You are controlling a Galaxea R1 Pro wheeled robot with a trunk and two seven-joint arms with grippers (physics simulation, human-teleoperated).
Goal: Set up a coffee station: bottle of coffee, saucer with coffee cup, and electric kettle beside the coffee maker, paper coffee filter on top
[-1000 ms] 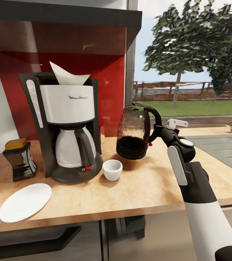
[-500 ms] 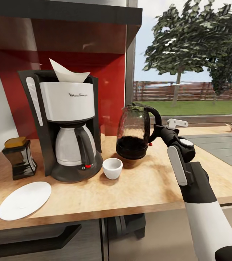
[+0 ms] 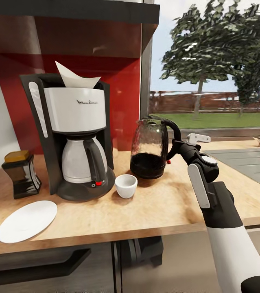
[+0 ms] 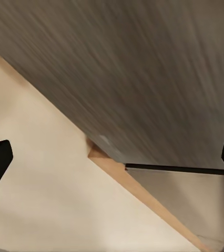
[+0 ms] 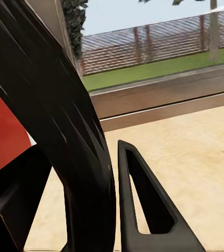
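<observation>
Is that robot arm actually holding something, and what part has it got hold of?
Yes. The right gripper holds the kettle by its black handle, its base at or just above the counter. The left gripper is open and holds nothing.

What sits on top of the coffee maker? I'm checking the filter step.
A white paper filter stands in the black-and-white coffee maker's top opening; its lower part is hidden inside.

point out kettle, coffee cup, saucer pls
electric kettle [image 3: 149,146]: head view, middle of its glass body.
coffee cup [image 3: 125,185]: head view, its white outer wall.
saucer [image 3: 27,220]: head view, centre of the bare white disc.
</observation>
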